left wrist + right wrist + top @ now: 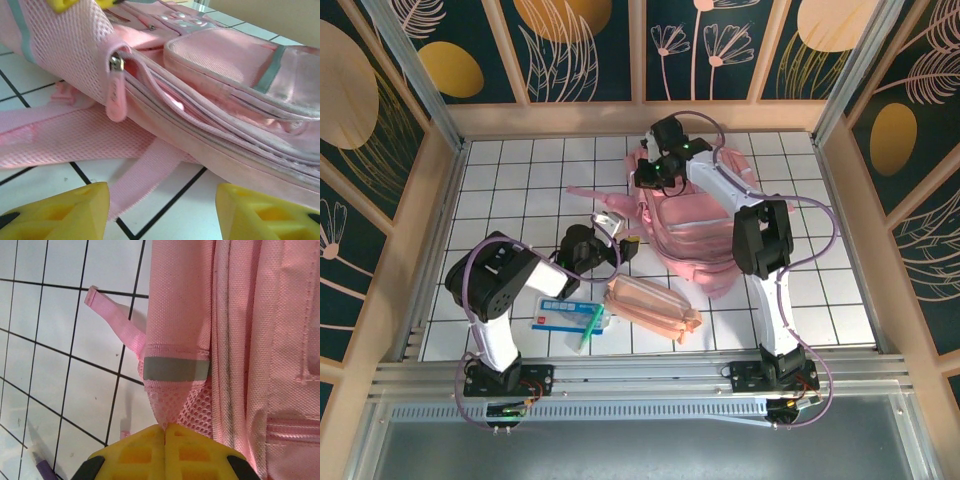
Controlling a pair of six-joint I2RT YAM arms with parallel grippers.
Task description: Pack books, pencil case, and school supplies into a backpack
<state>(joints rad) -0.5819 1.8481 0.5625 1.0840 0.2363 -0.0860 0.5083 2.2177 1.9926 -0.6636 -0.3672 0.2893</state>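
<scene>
- Backpack [695,235] lies centre-right on tiles.
- Packet [558,315] w/ pen [590,328] on it, front-left, not packed yet.
- Left gripper [160,217]: jaws spread, empty, facing zip pull [116,92].
- Pouch [650,305] just in front of backpack.
- Right gripper [165,432]: jaws pressed together, pinching backpack's mesh pocket [182,407].
- Tip: centre left jaws on zip pull, not mesh; drag along zip track while right holds fabric taut.
</scene>
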